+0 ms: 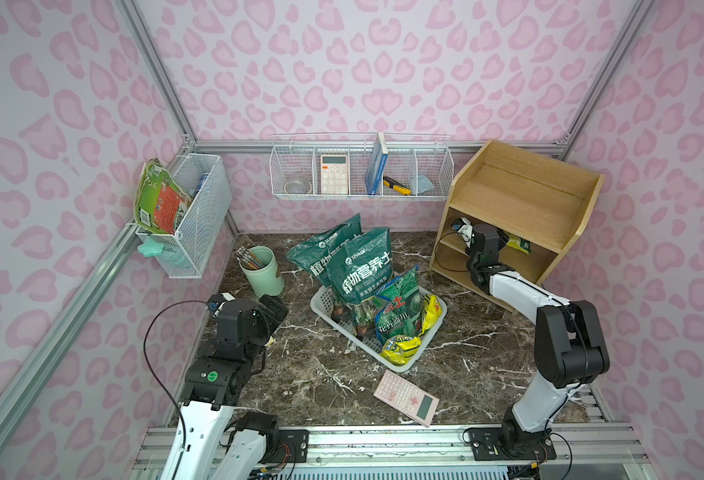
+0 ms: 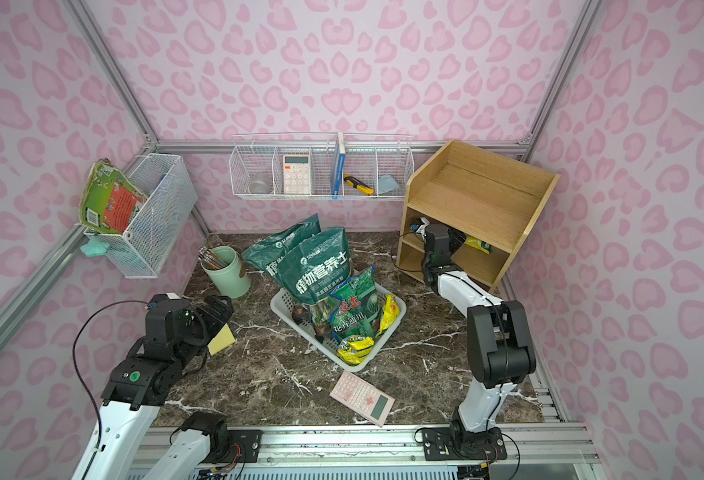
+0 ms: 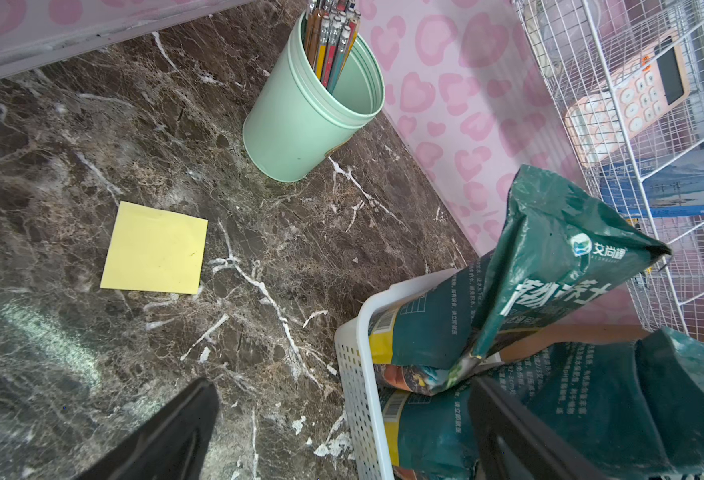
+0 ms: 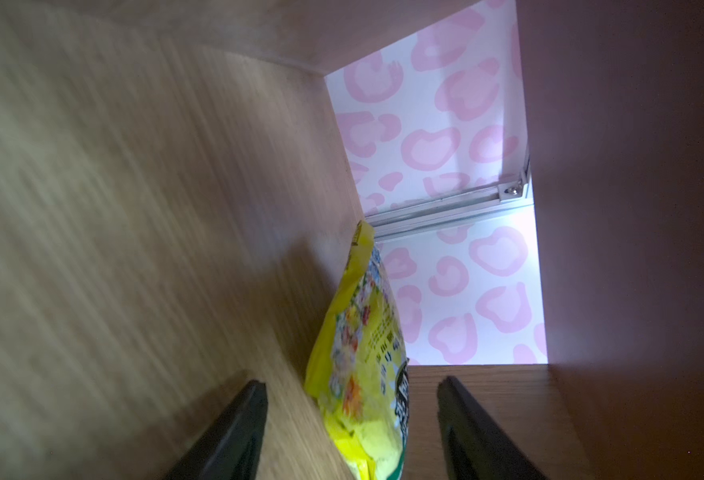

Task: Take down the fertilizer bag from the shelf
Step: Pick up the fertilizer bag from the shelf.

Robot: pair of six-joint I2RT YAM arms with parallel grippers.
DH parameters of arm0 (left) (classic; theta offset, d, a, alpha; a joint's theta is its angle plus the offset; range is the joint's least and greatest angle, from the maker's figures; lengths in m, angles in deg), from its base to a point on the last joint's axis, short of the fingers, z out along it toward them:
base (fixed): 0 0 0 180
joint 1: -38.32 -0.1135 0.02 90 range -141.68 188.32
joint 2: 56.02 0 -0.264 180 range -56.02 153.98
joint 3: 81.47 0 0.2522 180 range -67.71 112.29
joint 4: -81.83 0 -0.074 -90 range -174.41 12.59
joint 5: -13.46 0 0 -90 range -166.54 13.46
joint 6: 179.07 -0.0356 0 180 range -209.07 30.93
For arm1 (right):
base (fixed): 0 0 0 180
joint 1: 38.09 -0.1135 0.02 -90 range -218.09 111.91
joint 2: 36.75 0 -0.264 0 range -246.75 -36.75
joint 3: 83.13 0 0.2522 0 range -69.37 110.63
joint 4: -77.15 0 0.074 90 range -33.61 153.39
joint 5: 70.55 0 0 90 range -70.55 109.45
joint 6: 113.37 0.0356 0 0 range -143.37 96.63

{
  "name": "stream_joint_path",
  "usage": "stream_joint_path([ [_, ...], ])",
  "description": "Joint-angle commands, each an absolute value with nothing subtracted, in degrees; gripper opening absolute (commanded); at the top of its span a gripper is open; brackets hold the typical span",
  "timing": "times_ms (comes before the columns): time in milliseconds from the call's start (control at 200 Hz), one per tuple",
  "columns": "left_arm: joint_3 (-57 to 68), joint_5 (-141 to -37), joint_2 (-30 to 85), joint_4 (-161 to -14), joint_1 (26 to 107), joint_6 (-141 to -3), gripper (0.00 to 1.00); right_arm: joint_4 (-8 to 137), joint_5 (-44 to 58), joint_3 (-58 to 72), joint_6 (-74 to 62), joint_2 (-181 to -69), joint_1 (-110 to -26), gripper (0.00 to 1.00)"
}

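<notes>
**Top views.** The right gripper [image 1: 504,242] is inside the shelf [image 1: 520,195], in the upper of the two open compartments under the stepped top. The wrist housing and the shelf's overhang hide most of the fingers, so their spread cannot be read from here. The fertilizer bag [image 1: 519,245], yellow with green print, lies on that compartment's board. It is just beyond the gripper, toward the far side panel. Both top views show the same layout. The left gripper [image 2: 219,306] hangs above the marble table [image 2: 300,386], near the green pencil cup [image 2: 226,272] and well apart from the shelf.

**Right wrist view.** Two black fingers [image 4: 233,428] stand clearly apart. The fertilizer bag [image 4: 362,365] sits between them on the wooden board. A strip of bare wood shows between the bag and each finger, so no contact is visible and nothing is clamped. The bag's near end runs off the frame toward the palm, so contact there cannot be judged. Its far end reaches past the fingertips toward the shelf's open back, where the pink-patterned wall [image 4: 458,145] shows.

**Left wrist view.** The left gripper [image 3: 342,382] has its fingers spread wide and holds nothing. One finger is over bare marble. The other overlaps the green soil bags [image 3: 549,257] standing in the white basket [image 3: 358,374]; whether it touches them cannot be told. A yellow sticky note [image 3: 154,247] lies flat on the table, between the gripper and the pencil cup.
</notes>
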State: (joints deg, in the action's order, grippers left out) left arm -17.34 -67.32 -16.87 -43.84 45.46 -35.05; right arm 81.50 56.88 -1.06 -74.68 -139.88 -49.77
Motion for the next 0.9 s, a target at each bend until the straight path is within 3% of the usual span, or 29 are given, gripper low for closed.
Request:
stream_joint_path([
  [0,-16.96,-67.75,-16.75,-43.10,45.42,-35.17,0.99,61.85,53.55,-1.53,-69.37,-143.91,-49.91,0.68],
  [150,-16.83,-67.92,-16.73,-43.04,45.38,-35.13,0.99,61.88,57.83,0.29,-68.38,-147.01,-49.19,0.66],
  [280,-16.90,-67.93,-16.72,-43.06,45.36,-35.19,0.99,62.35,60.46,2.01,-66.31,-148.94,-48.39,0.54],
  [420,-16.83,-68.02,-16.73,-43.10,45.40,-35.12,0.99,62.02,64.74,4.33,-64.03,-151.05,-47.62,0.26],
  [530,-16.83,-67.85,-16.69,-43.07,45.40,-35.14,0.99,58.51,62.15,4.76,-63.27,-150.57,-47.57,0.00],
  [810,-16.74,-67.41,-16.87,-42.93,45.30,-35.40,0.99,65.39,54.51,-6.71,-64.12,-137.22,-52.35,0.00],
  [900,-16.85,-66.43,-17.25,-42.46,45.31,-35.49,0.99,58.62,51.63,-6.16,-59.04,-133.83,-55.31,0.00],
])
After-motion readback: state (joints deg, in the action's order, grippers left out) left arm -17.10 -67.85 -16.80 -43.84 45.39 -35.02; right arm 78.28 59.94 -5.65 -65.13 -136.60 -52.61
